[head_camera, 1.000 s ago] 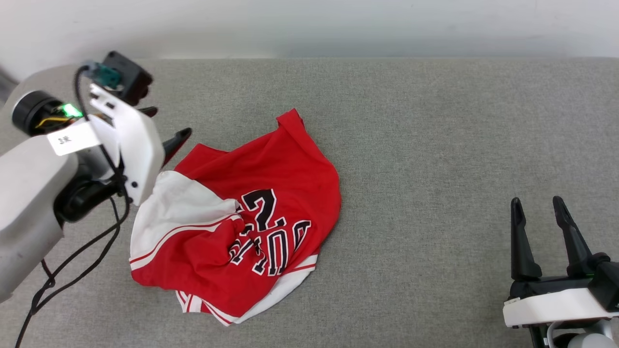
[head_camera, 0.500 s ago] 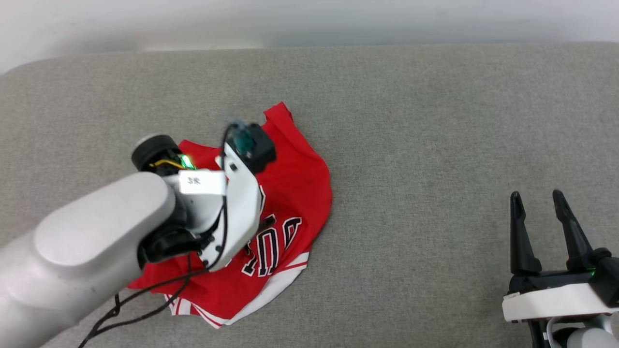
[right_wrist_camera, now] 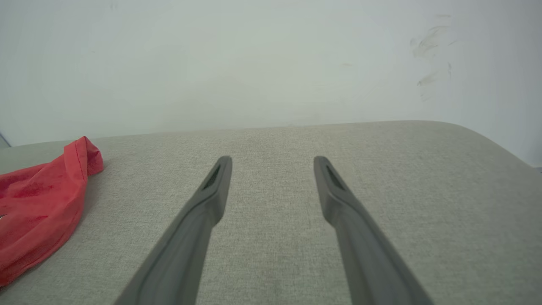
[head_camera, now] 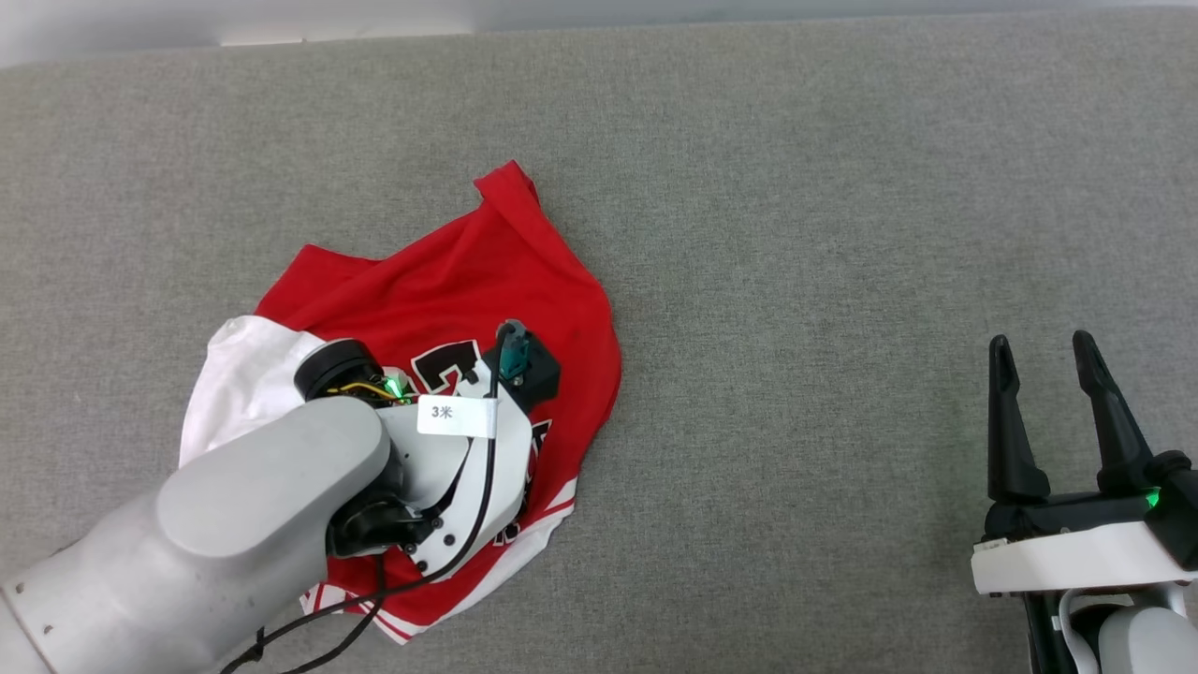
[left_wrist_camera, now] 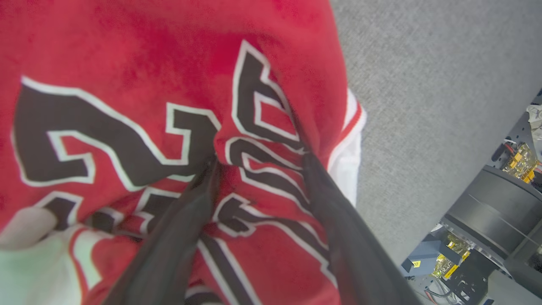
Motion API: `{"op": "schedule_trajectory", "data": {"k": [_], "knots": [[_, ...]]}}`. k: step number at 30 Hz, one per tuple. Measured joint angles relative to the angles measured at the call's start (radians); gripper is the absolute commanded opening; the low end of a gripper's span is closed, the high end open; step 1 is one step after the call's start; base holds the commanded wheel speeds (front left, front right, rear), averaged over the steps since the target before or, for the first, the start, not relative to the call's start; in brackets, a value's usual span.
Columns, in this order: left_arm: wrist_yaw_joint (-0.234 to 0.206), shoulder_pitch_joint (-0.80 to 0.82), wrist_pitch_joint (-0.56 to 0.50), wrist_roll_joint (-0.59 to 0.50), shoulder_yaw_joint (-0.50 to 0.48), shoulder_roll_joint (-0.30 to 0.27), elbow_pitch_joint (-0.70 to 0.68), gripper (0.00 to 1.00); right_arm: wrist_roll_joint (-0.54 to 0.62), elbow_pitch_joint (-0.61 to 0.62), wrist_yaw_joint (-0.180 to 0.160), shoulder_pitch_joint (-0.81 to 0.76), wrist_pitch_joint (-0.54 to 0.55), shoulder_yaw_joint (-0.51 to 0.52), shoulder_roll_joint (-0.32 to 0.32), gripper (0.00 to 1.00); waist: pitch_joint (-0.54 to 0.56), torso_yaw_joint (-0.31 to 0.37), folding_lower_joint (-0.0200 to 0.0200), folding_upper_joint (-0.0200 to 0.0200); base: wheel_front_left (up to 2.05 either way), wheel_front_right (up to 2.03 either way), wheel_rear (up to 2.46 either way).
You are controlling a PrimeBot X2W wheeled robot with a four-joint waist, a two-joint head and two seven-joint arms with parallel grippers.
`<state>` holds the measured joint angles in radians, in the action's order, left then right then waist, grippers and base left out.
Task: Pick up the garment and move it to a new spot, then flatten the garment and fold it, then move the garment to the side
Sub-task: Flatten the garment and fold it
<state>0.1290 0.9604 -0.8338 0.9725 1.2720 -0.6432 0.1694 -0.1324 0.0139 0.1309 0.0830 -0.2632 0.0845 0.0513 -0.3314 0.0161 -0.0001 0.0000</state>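
Shirt (head_camera: 468, 271) looks soft, light and limp; left gripper (left_wrist_camera: 259, 161), fingers spread wide, straddles a raised fold between its tips: pinch there.

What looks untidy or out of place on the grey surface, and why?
The jersey lies crumpled in a heap on the left half of the surface: its black lettering is creased and folded over, and a white sleeve is bunched at its left edge. Nothing else stands out.
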Motion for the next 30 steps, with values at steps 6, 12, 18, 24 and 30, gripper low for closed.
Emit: {"op": "schedule_trajectory", "data": {"k": [6, 12, 18, 24, 30], "knots": [[-0.001, -0.016, -0.034, -0.025, -0.015, 0.021, -0.008, 0.0, -0.001, -0.003, 0.0, 0.009, 0.0, -0.002, 0.0, 1.0, -0.015, 0.005, 0.0, 0.0, 0.0, 0.0, 0.0], [0.0, 0.002, 0.092, 0.029, -0.018, 0.027, -0.028, 0.0, -0.002, -0.01, 0.0, 0.013, 0.0, 0.005, 0.0, 1.0, 0.006, 0.002, 0.0001, 0.0, 0.0, 0.0, 0.0], [0.0, 0.105, 0.242, 0.064, -0.088, 0.029, -0.081, 0.0, -0.002, -0.009, 0.0, 0.004, 0.0, 0.004, 0.0, 1.0, 0.03, 0.008, 0.0001, 0.0, 0.0, 0.0, 0.0], [0.0, 0.166, 0.367, 0.078, -0.116, 0.098, -0.058, 0.0, -0.002, -0.003, 0.0, 0.005, 0.0, 0.005, 0.0, 1.0, 0.022, 0.029, 0.0001, 0.0, 0.0, 0.0, 0.0], [0.0, 0.216, 0.451, 0.072, -0.076, 0.218, 0.04, 0.0, -0.002, 0.004, 0.0, 0.018, 0.0, 0.0, 0.0, 1.0, -0.012, 0.052, 0.0001, 0.0, 0.0, 0.0, 0.0]]}}
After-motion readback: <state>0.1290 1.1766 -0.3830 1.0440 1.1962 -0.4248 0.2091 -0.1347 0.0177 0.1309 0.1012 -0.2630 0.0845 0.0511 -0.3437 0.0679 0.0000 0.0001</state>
